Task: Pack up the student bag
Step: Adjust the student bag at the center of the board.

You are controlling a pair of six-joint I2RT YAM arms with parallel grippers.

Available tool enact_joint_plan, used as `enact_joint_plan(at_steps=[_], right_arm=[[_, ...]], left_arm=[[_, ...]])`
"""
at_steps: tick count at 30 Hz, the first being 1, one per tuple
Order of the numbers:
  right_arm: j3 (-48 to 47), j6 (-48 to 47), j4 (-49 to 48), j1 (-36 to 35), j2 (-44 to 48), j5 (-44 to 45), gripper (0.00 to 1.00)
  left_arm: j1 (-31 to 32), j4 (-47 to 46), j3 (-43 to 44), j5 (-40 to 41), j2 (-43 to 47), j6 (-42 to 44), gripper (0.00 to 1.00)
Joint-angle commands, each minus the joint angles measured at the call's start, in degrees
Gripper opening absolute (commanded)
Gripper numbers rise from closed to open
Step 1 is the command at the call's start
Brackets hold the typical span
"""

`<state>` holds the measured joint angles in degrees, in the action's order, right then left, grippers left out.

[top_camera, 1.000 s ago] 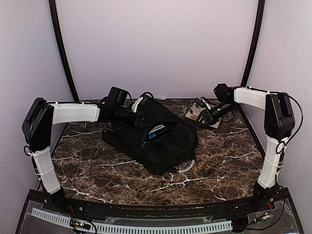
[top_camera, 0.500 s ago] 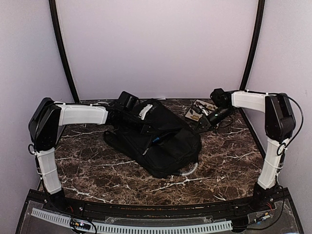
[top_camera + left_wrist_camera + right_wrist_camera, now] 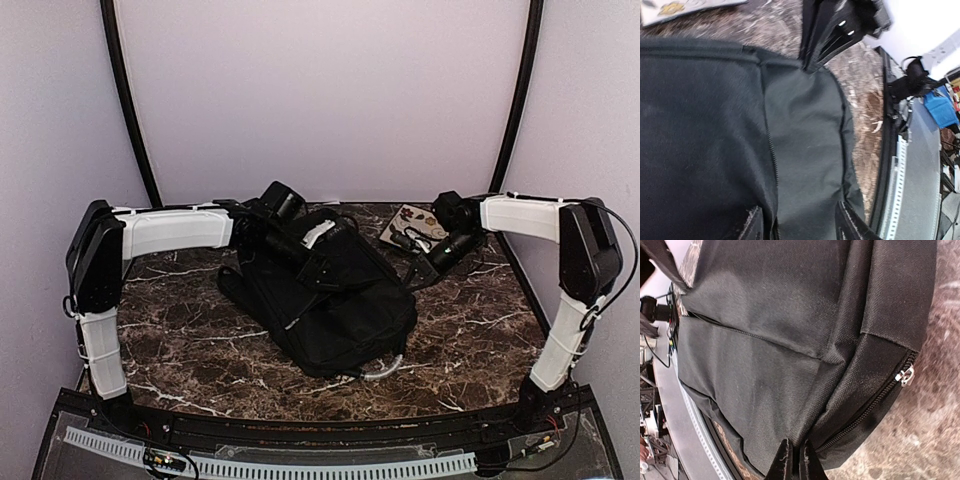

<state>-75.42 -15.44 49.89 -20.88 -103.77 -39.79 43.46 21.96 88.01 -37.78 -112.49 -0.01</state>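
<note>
The student bag (image 3: 340, 310) lies on the marble table (image 3: 190, 350), directly beneath the left gripper (image 3: 799, 215), whose fingers stand apart. The right gripper (image 3: 795, 460) is pinched together on the bag's fabric edge.

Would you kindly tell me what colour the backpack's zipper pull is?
The zipper pull is silver, against the black backpack; the right wrist view shows it best.

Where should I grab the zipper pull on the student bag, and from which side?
Pinch the small metal zipper pull by its flat tab, probably coming from the table side. In the right wrist view it sticks out towards the marble from a rounded corner of the student bag, clear of fabric, so an approach there meets less cloth.
</note>
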Motion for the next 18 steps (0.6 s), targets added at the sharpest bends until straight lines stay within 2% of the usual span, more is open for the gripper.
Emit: enact_joint_plan(at_steps=[1,3,5,7,12,18], right_arm=[[2.1,-3.9,2.6,-1.7,2.3,-1.9,0.07],[2.7,-4.6,3.0,-1.8,2.8,-3.4,0.08],[3.5,-4.6,2.1,-1.8,3.9,-4.2,0.10],[3.6,-4.1,1.4,-1.8,4.3,-4.3,0.10],[3.3,-4.0,1.3,-1.8,3.7,-3.8,0.12],[4.3,-3.9,0.2,-1.8,3.5,-3.2,0.13]], left_arm=[[1.8,-1.7,-1.3,-4.0,7.2,1.1,0.47],[1.1,-2.4,-1.5,4.0,6.7,-1.5,0.35],[0.3,-2.3,-1.1,5.3,4.6,-3.5,0.20],[0.3,-4.6,-2.4,5.6,3.2,-5.1,0.13],[0.3,-12.1,-7.5,3.3,0.9,-9.8,0.09],[0.3,-15.8,-13.3,7.6,0.1,-11.2,0.11]])
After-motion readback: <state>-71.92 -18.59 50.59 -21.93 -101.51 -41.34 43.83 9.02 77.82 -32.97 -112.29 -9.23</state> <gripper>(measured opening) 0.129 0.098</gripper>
